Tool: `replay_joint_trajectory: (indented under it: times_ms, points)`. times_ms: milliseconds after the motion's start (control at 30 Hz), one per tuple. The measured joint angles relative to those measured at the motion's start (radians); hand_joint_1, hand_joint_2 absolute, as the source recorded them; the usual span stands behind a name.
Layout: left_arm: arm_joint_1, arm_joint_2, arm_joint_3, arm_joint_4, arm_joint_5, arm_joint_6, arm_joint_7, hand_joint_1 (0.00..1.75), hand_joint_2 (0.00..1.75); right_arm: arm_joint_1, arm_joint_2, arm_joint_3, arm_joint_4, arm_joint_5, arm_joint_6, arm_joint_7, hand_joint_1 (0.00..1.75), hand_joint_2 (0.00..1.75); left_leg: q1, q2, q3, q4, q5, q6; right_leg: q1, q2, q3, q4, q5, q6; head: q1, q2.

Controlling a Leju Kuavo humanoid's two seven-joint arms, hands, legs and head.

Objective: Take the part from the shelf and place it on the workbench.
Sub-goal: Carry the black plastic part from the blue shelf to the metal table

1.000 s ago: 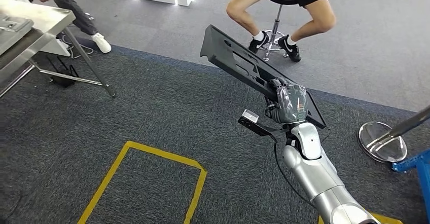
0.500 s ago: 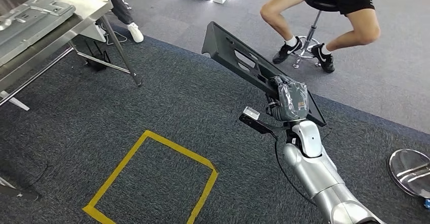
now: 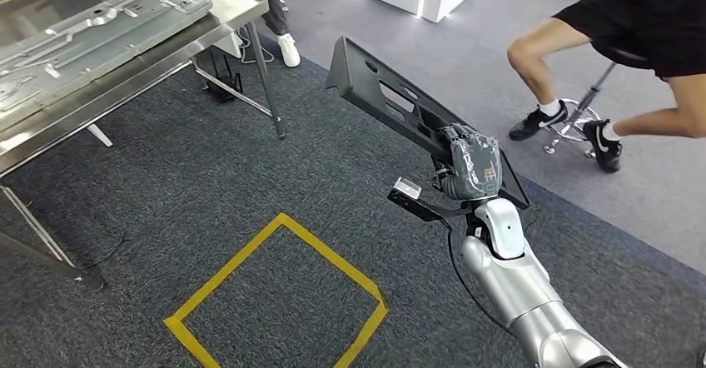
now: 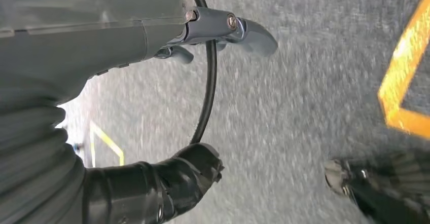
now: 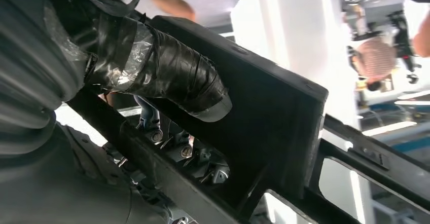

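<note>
Dark grey carpet (image 3: 250, 176) covered the floor, with a square of yellow tape (image 3: 279, 297) at about 6 o'clock in the head view and paler carpet beyond. A steel workbench (image 3: 218, 33) stood at 10 o'clock, its tabletop carrying pressed metal panels (image 3: 100, 31). A person on a stool (image 3: 574, 114) sat at 2 o'clock.

The right hand (image 3: 473, 166) was raised near the centre of the head view, holding the part (image 3: 375, 89), a long black plastic panel slanting up toward 11 o'clock, well apart from the workbench. In the right wrist view its taped fingers (image 5: 167, 77) were clamped over the panel's edge. The left hand (image 4: 101, 97) hung over the carpet, its fingers (image 4: 243, 31) apart and holding nothing.
</note>
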Motion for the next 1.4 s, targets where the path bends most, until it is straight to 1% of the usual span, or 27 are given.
replay_joint_trajectory:
  times_ms: [67, 100, 200, 300, 333, 433, 467, 500, 567, 600, 633, 700, 767, 833, 900, 967, 1000, 1033, 1100, 1133, 1167, 1200, 1233, 1267, 1333, 1367, 1400]
  points:
    - [0.001, -0.001, 0.000, 0.000, 0.004, 0.000, 0.001, 0.00, 1.75, -0.001, -0.001, 0.000, 0.003, 0.001, 0.000, 0.000, 1.75, 1.75, 0.002, -0.027, 0.007, 0.010, -0.023, -0.013, 0.000, 0.027, 0.016, -0.086, 0.083, -0.004, 0.000, 0.000]
    - [0.000, -0.002, 0.000, 0.001, 0.007, 0.000, 0.002, 0.00, 1.75, -0.002, -0.001, 0.000, 0.004, 0.001, 0.000, 0.000, 1.75, 1.75, 0.004, -0.037, 0.007, 0.014, -0.029, -0.020, 0.002, 0.031, 0.020, -0.103, 0.100, -0.010, 0.001, 0.000]
    - [0.002, -0.002, -0.001, 0.001, 0.010, 0.000, 0.001, 0.00, 1.75, -0.003, 0.000, 0.000, 0.005, 0.001, 0.000, -0.003, 1.75, 1.75, 0.006, -0.047, 0.005, 0.027, -0.021, -0.033, 0.006, 0.006, 0.039, -0.110, 0.091, -0.031, 0.002, 0.000]
    - [0.002, 0.000, -0.001, 0.001, 0.010, 0.000, 0.001, 0.00, 1.75, -0.003, 0.001, 0.000, 0.004, 0.001, 0.000, -0.003, 1.75, 1.75, 0.005, -0.046, 0.000, 0.035, -0.017, -0.035, 0.004, 0.000, 0.047, -0.112, 0.090, -0.034, 0.003, 0.000]
    - [0.002, 0.000, -0.001, 0.001, 0.011, 0.000, 0.001, 0.00, 1.75, -0.003, 0.001, -0.001, 0.004, 0.001, 0.000, -0.002, 1.75, 1.75, 0.005, -0.016, -0.027, 0.079, -0.008, -0.039, 0.005, -0.008, 0.060, -0.121, 0.085, -0.038, 0.002, 0.000]
    - [0.002, -0.001, -0.001, 0.001, 0.013, 0.000, 0.003, 0.00, 1.75, -0.002, 0.003, -0.001, 0.005, 0.000, 0.000, 0.001, 1.75, 1.75, 0.016, 0.081, -0.191, 0.261, -0.067, -0.058, 0.009, -0.061, 0.150, -0.159, 0.038, -0.048, 0.001, 0.000]
    - [0.003, -0.001, -0.001, 0.001, 0.014, 0.000, 0.004, 0.00, 1.75, -0.002, 0.004, -0.001, 0.005, 0.001, 0.000, 0.000, 1.75, 1.75, 0.019, 0.087, -0.217, 0.252, -0.087, -0.059, 0.009, -0.077, 0.177, -0.163, 0.019, -0.046, 0.001, 0.000]
    - [0.004, -0.001, -0.001, 0.001, 0.014, 0.000, 0.004, 0.00, 1.75, -0.002, 0.004, -0.001, 0.005, 0.001, 0.000, 0.000, 1.75, 1.75, 0.020, 0.094, -0.214, 0.200, -0.062, -0.056, 0.010, -0.089, 0.197, -0.164, 0.003, -0.044, 0.001, 0.000]
    - [0.008, -0.001, -0.001, 0.001, 0.018, 0.001, 0.004, 0.00, 1.75, -0.002, 0.004, -0.001, 0.006, 0.001, 0.000, -0.002, 1.75, 1.75, 0.014, 0.135, -0.195, 0.074, 0.059, -0.045, 0.013, -0.111, 0.232, -0.165, -0.028, -0.036, 0.002, 0.000]
    - [0.009, -0.002, -0.001, 0.001, 0.020, 0.000, 0.005, 0.00, 1.75, -0.001, 0.004, -0.001, 0.006, 0.002, 0.000, -0.002, 1.75, 1.75, 0.008, 0.153, -0.185, 0.035, 0.108, -0.040, 0.014, -0.121, 0.247, -0.167, -0.043, -0.030, 0.002, 0.000]
    - [0.009, -0.002, -0.001, 0.001, 0.022, 0.000, 0.005, 0.00, 1.75, -0.001, 0.005, -0.001, 0.006, 0.003, 0.000, -0.003, 1.75, 1.75, 0.003, 0.163, -0.178, 0.015, 0.139, -0.035, 0.015, -0.129, 0.262, -0.170, -0.053, -0.023, 0.002, 0.000]
    - [0.006, -0.001, -0.001, 0.001, 0.024, 0.001, 0.006, 0.00, 1.75, -0.005, 0.008, -0.001, 0.006, 0.003, 0.000, -0.004, 1.75, 1.75, -0.002, 0.142, -0.156, 0.009, 0.128, -0.024, 0.013, -0.140, 0.278, -0.154, -0.050, -0.004, 0.002, 0.000]
    - [0.002, 0.002, -0.001, 0.001, 0.027, 0.002, 0.007, 0.00, 1.75, -0.011, 0.011, -0.002, 0.005, 0.003, 0.000, -0.005, 1.75, 1.75, 0.000, 0.114, -0.124, -0.003, 0.114, -0.010, 0.006, -0.111, 0.242, -0.064, -0.017, 0.006, 0.003, 0.000]
    - [-0.004, 0.004, -0.001, 0.001, 0.029, 0.002, 0.010, 0.00, 1.75, -0.012, 0.011, -0.002, 0.005, 0.003, 0.000, -0.006, 1.75, 1.75, 0.002, 0.090, -0.093, -0.011, 0.097, 0.003, 0.002, -0.058, 0.155, 0.065, -0.016, 0.004, 0.004, 0.000]
    - [-0.008, 0.004, -0.003, 0.001, 0.030, 0.001, 0.010, 0.00, 1.75, -0.006, 0.009, -0.002, 0.006, 0.003, 0.000, -0.008, 1.75, 1.75, 0.003, 0.059, -0.064, -0.012, 0.073, 0.009, 0.002, -0.030, 0.070, 0.139, -0.096, 0.002, 0.003, 0.000]
    - [-0.006, 0.004, -0.006, 0.001, 0.031, -0.002, 0.010, 0.00, 1.75, -0.002, 0.008, -0.002, 0.007, 0.003, 0.000, -0.011, 1.75, 1.75, 0.003, 0.023, -0.028, -0.012, 0.045, 0.007, 0.003, -0.026, 0.019, 0.125, -0.181, 0.005, 0.003, 0.000]
    - [-0.003, 0.004, -0.007, 0.001, 0.031, -0.002, 0.010, 0.00, 1.75, -0.001, 0.008, -0.002, 0.007, 0.003, 0.000, -0.012, 1.75, 1.75, 0.003, 0.007, -0.008, -0.011, 0.029, 0.005, 0.003, -0.023, 0.007, 0.088, -0.182, 0.007, 0.003, 0.000]
    - [0.002, 0.003, -0.008, 0.001, 0.032, -0.002, 0.010, 0.00, 1.75, 0.001, 0.008, -0.002, 0.007, 0.003, 0.000, -0.013, 1.75, 1.75, 0.004, -0.008, 0.008, -0.011, 0.012, 0.002, 0.002, -0.012, 0.001, 0.035, -0.135, 0.009, 0.003, 0.000]
    - [0.008, 0.002, -0.010, 0.005, 0.033, 0.001, 0.012, 0.00, 1.75, 0.005, 0.008, -0.001, 0.011, 0.003, 0.000, -0.014, 1.75, 1.75, 0.007, -0.037, 0.030, -0.002, -0.022, -0.009, 0.002, 0.031, -0.007, -0.079, 0.046, 0.006, 0.003, 0.000]
    - [0.011, 0.002, -0.010, 0.006, 0.035, 0.003, 0.013, 0.00, 1.75, 0.006, 0.009, -0.001, 0.013, 0.005, 0.000, -0.012, 1.75, 1.75, 0.010, -0.052, 0.034, -0.001, -0.036, -0.016, 0.005, 0.047, -0.007, -0.111, 0.116, 0.001, 0.002, 0.000]
    - [0.012, 0.002, -0.010, 0.008, 0.035, 0.005, 0.014, 0.00, 1.75, 0.007, 0.012, 0.000, 0.015, 0.006, -0.001, -0.010, 1.75, 1.75, 0.013, -0.062, 0.038, 0.003, -0.041, -0.024, 0.008, 0.051, -0.005, -0.127, 0.148, -0.008, 0.001, 0.000]
    - [0.013, 0.002, -0.010, 0.008, 0.036, 0.006, 0.015, 0.00, 1.75, 0.005, 0.016, 0.000, 0.014, 0.007, -0.001, -0.008, 1.75, 1.75, 0.015, -0.070, 0.039, 0.005, -0.040, -0.031, 0.010, 0.040, 0.007, -0.127, 0.138, -0.018, 0.001, 0.000]
    - [0.015, 0.003, -0.010, 0.008, 0.037, 0.007, 0.016, 0.00, 1.75, 0.002, 0.021, 0.001, 0.014, 0.008, -0.001, -0.006, 1.75, 1.75, 0.016, -0.058, 0.038, 0.021, -0.031, -0.037, 0.011, 0.027, 0.022, -0.135, 0.131, -0.028, 0.001, 0.000]
    - [0.014, 0.004, -0.011, 0.008, 0.038, 0.008, 0.016, 0.00, 1.75, 0.000, 0.025, 0.001, 0.013, 0.009, -0.001, -0.004, 1.75, 1.75, 0.014, -0.029, 0.024, 0.058, -0.013, -0.044, 0.011, 0.015, 0.042, -0.146, 0.122, -0.038, -0.001, 0.000]
    - [0.010, 0.008, -0.011, 0.008, 0.040, 0.009, 0.016, 0.00, 1.75, -0.002, 0.029, 0.000, 0.013, 0.009, -0.001, -0.002, 1.75, 1.75, 0.014, 0.043, -0.044, 0.167, -0.002, -0.057, 0.012, -0.010, 0.089, -0.166, 0.101, -0.049, -0.004, 0.000]
    - [0.009, 0.009, -0.011, 0.008, 0.041, 0.009, 0.015, 0.00, 1.75, -0.001, 0.029, 0.000, 0.013, 0.010, -0.001, -0.002, 1.75, 1.75, 0.015, 0.068, -0.087, 0.221, -0.020, -0.064, 0.012, -0.023, 0.111, -0.174, 0.088, -0.050, -0.006, 0.000]
    - [0.008, 0.010, -0.011, 0.008, 0.041, 0.009, 0.014, 0.00, 1.75, 0.000, 0.030, 0.000, 0.013, 0.012, -0.001, -0.004, 1.75, 1.75, 0.017, 0.079, -0.125, 0.256, -0.057, -0.068, 0.011, -0.036, 0.134, -0.180, 0.072, -0.050, -0.006, 0.000]
